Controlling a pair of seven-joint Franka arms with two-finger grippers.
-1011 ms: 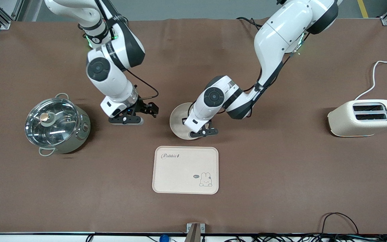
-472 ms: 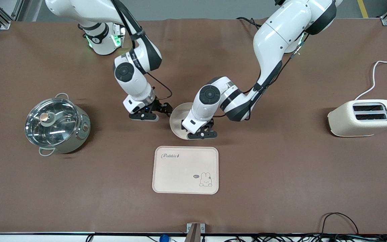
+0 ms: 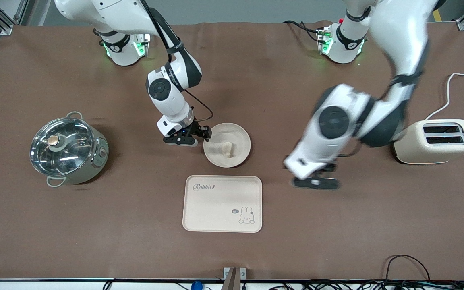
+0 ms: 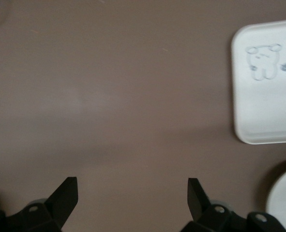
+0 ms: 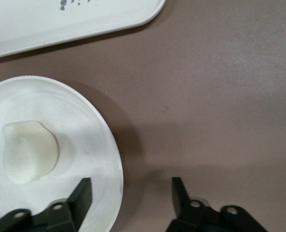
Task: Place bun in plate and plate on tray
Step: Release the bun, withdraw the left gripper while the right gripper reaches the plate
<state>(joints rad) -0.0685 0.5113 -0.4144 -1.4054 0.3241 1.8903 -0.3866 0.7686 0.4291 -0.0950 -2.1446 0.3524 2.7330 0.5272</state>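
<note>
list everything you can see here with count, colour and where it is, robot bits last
bun: one, cream-white, lying in the plate
plate: one, cream-white, round, on the table just farther from the front camera than the tray
tray: one, cream, rabbit print, nothing on it, nearest the front camera
pot: one, steel with a glass lid, toward the right arm's end of the table
toaster: one, cream, toward the left arm's end of the table
table: one, brown cover
right claw: one, black, open astride the plate's rim
left claw: one, black, open, empty, over bare table between tray and toaster
</note>
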